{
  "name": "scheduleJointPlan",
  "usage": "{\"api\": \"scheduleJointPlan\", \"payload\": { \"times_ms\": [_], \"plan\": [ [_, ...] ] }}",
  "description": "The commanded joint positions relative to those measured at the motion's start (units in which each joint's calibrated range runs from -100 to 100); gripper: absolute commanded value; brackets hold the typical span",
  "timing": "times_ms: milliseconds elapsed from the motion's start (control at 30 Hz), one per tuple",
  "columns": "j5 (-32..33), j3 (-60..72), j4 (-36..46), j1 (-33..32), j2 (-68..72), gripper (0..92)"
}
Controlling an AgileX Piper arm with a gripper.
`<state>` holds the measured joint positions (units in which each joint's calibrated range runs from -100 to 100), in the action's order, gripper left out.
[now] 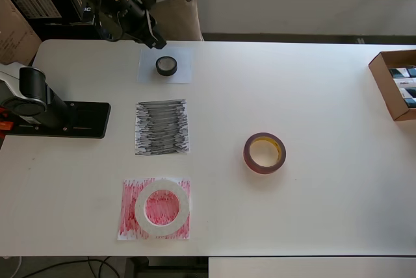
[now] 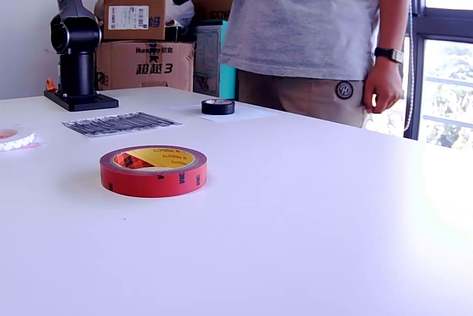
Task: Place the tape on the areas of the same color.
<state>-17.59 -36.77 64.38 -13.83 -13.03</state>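
On the desk [image 1: 312,161] the overhead view shows three paper patches in a column near its left side. The white patch [image 1: 146,70] lies at the top, with the black tape [image 1: 166,65] resting on it. Below it is the black patch [image 1: 162,127], bare. At the bottom the red patch [image 1: 130,210] carries the white tape [image 1: 162,208], whose ring covers much of the scribble; red shows through its hole. The red tape [image 1: 264,153] lies flat on bare desk, well apart from all three patches, to the overhead view's right of the black one.

The pincer [image 1: 155,37] hangs over the desk's far edge, just beside the white patch's upper corner. It is dark against a dark background and small in the overhead view, so I cannot tell how far the jaws are parted, but they hold nothing. In the exterior view most of the arm [image 2: 70,28] is cut off by the top edge, and its working end is lost among the boxes [image 2: 144,43] behind.

The exterior view shows the red tape [image 2: 154,170] nearest, the black tape [image 2: 218,106] farther back, the black patch [image 2: 118,122] foreshortened to a strip, and the white tape [image 2: 13,137] cut off at that view's left edge. A person [image 2: 310,28] stands behind the desk, head out of frame. In the overhead view an open carton [image 1: 395,83] is clipped by the right edge.
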Motion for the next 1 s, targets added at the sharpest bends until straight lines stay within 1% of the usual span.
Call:
{"api": "scheduleJointPlan", "payload": {
  "times_ms": [0, 133, 200, 367, 500, 767, 967],
  "plan": [
    [-0.17, -11.35, -13.94, -0.55, 0.03, 0.1],
    [-1.07, -14.71, -17.25, -0.63, 0.12, 0.5],
    [-1.89, -17.25, -19.03, -1.81, 0.12, 0.5],
    [-0.99, -20.62, -24.37, -2.6, 1.53, 0.5],
    [4.33, -18.98, -27.34, -2.68, 6.39, 0.5],
    [8.43, -16.16, -26.66, -3.39, 13.78, 0.5],
    [14.48, -14.44, -26.41, -6.0, 15.84, 0.5]
  ]
}}
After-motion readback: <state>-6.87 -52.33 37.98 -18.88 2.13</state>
